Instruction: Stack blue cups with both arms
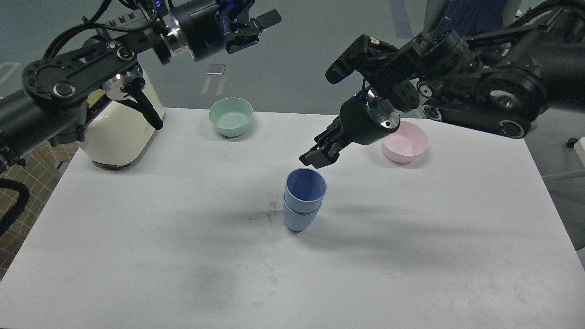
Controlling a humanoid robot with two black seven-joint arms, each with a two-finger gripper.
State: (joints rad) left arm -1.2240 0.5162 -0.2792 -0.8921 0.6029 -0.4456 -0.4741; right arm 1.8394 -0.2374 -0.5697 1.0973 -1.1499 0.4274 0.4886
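The two blue cups [303, 201] stand nested, one inside the other, upright near the middle of the white table [137, 256]. The right gripper [315, 157] angles down just above and beside the stack's rim, holding nothing; whether its fingers are apart cannot be told. The left gripper [256, 27] hangs high at the back, fingers spread, empty.

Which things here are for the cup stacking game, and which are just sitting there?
For the job:
- blue cups, one nested in the other, mid-table
- right gripper, just above the cups
- left gripper, raised high, far away

Just sitting there:
- green bowl
- pink bowl
- cream appliance at the table's left edge
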